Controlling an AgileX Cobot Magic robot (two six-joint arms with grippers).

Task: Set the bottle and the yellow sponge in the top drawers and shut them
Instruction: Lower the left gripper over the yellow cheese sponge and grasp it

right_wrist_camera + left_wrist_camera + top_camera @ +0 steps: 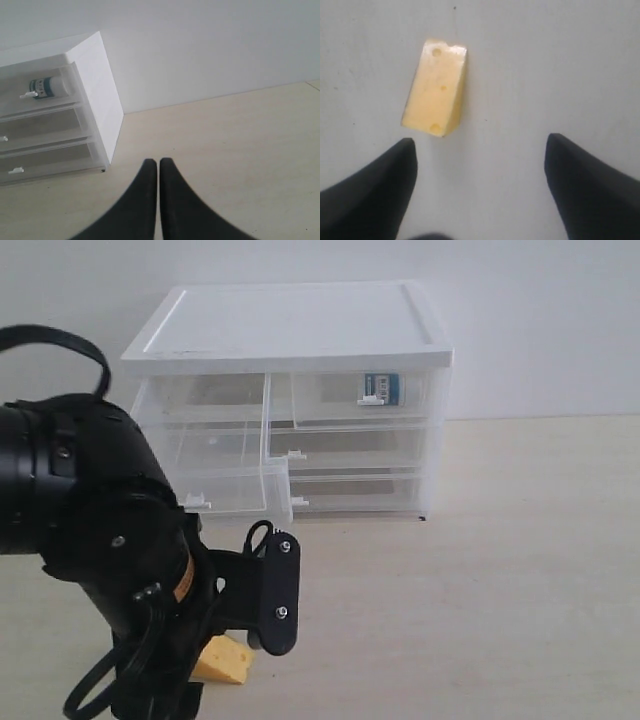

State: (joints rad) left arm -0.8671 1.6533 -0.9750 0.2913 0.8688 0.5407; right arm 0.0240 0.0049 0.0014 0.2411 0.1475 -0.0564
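The bottle (384,386) lies in the right top drawer (320,400); the sponge (225,660) lies on the worktop (500,570), at seven o'clock from the cabinet (290,325).

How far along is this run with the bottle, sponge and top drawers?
Done: the bottle lies inside the closed top right drawer. In hand: the left hand, open, hovers over the yellow sponge, not gripping it. Left: grasp the sponge, drop it in the pulled-out top left drawer, and push that shut.

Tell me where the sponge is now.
The sponge lies on the table, low on the left of the exterior view, in front of the cabinet and just ahead of the open left gripper.
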